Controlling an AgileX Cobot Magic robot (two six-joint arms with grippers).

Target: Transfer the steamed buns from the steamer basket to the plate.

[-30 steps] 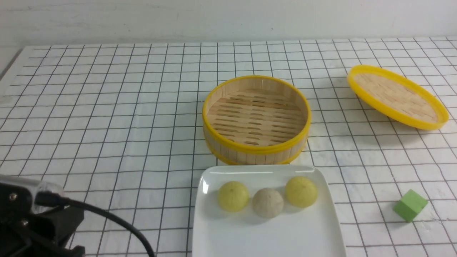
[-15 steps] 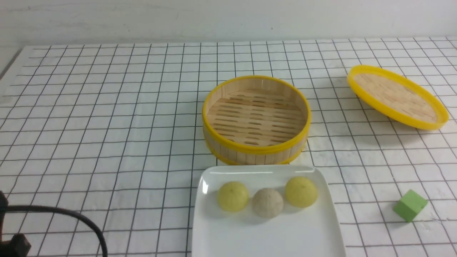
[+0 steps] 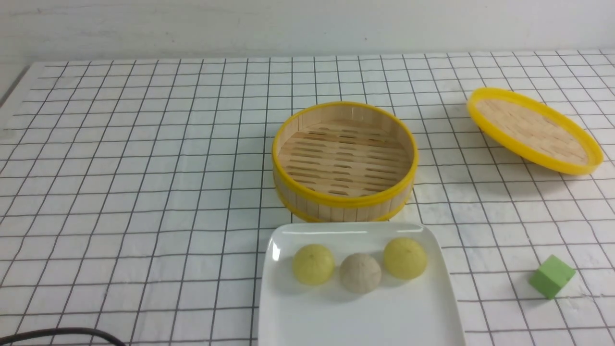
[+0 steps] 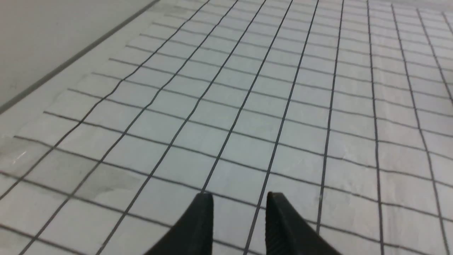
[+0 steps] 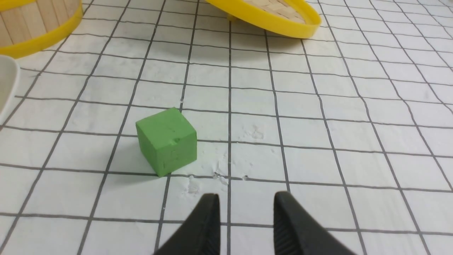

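1. The desk (image 3: 144, 158), covered by a white cloth with a black grid, fills the front view and carries everything else.
2. The large glossy white square plate (image 3: 360, 317) with rounded corners sits at the near edge, just right of centre; its near side runs out of view. Its far rim lies just beside the basket's near wall.
3. The round deep bamboo steamer basket (image 3: 345, 204), with yellow rims, upright slat walls and a slotted slat floor, stands upright just beyond the plate. Nothing lies in it.
4. The shallow yellow-rimmed woven lid (image 3: 534, 129) lies tilted at the far right, well apart from the basket.
5. The three small dome-shaped steamed buns (image 3: 360, 273) rest in a row across the far half of the plate: a pale yellow one on the left, an off-white, faintly speckled one in the middle, and another pale yellow one on the right. The middle one touches or nearly touches its neighbours.
6. The small green cube (image 3: 552, 276) stands on the desk at the near right, well apart from the plate.
7. The left gripper (image 4: 240, 200) hovers over bare grid cloth, its black fingers narrowly parted and holding nothing.
8. The right gripper (image 5: 246, 200) hovers near the green cube, fingers likewise narrowly parted and empty.
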